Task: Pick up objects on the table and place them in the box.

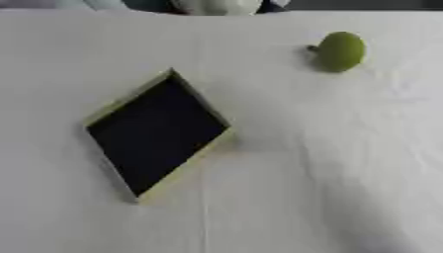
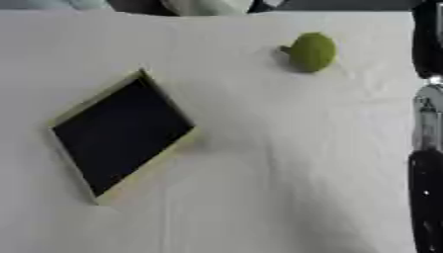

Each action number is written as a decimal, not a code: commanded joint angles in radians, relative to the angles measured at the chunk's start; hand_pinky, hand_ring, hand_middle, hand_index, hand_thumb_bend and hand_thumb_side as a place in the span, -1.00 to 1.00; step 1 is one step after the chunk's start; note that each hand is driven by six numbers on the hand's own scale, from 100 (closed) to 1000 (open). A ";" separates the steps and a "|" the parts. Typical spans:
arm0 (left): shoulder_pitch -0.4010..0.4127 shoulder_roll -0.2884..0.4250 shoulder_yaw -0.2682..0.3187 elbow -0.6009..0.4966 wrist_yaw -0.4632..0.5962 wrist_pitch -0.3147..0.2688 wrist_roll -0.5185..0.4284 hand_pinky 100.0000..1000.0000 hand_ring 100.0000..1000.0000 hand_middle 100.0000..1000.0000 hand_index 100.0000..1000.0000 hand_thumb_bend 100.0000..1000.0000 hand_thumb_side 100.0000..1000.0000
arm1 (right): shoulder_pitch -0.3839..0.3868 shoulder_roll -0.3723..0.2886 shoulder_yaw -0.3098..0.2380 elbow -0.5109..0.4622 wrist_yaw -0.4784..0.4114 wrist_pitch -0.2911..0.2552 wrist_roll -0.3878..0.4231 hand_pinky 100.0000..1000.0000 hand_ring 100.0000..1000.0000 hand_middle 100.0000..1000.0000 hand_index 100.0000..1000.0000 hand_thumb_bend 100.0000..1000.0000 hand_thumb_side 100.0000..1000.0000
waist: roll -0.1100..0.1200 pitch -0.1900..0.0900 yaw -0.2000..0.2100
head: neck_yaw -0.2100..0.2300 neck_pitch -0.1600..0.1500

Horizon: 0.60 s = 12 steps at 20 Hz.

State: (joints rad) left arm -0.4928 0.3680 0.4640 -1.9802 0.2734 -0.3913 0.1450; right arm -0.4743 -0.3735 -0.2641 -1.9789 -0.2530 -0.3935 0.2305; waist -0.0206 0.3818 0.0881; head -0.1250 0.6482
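No brand, label or lettering can be read on anything here. Nearest the camera, the white cloth-covered table (image 1: 329,188) lies bare, with faint creases running across it. In the middle ground, left of centre, sits the box (image 1: 155,131), turned so that one corner points toward the camera and the opposite one toward the far edge; its rim is a pale yellowish colour and its inside is so dark that neither a floor nor any contents can be made out. Farther back and toward the right, well apart from the box, a rounded green object (image 1: 339,50) rests on the cloth, with a small dark nub like a stem on its left side; what it is exactly cannot be told. Along the far edge of the table, pale rounded shapes (image 1: 216,6) are cut off by the top of the frame and stay unidentifiable. The right eye view alone shows a black and silver arm (image 2: 425,148) as a strip down its right edge, cut off by the frame; the left eye view has nothing of it. No hand appears in either view, so whether fingers are spread, pressed together or pinching cannot be told.
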 commanded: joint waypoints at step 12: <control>-0.008 0.037 0.005 -0.020 0.003 -0.002 0.001 0.15 0.15 0.00 0.36 -1.00 -0.11 | -0.016 -0.017 -0.010 -0.021 -0.004 0.002 -0.009 0.37 0.61 0.16 0.70 -1.00 -0.06 | -0.002 -0.018 0.006 | 0.009 -0.027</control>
State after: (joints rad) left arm -0.4929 0.3683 0.4640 -1.9802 0.2734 -0.3916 0.1453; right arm -0.4768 -0.3735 -0.2652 -1.9789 -0.2530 -0.3917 0.2257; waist -0.0233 0.3822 0.0944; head -0.1205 0.6351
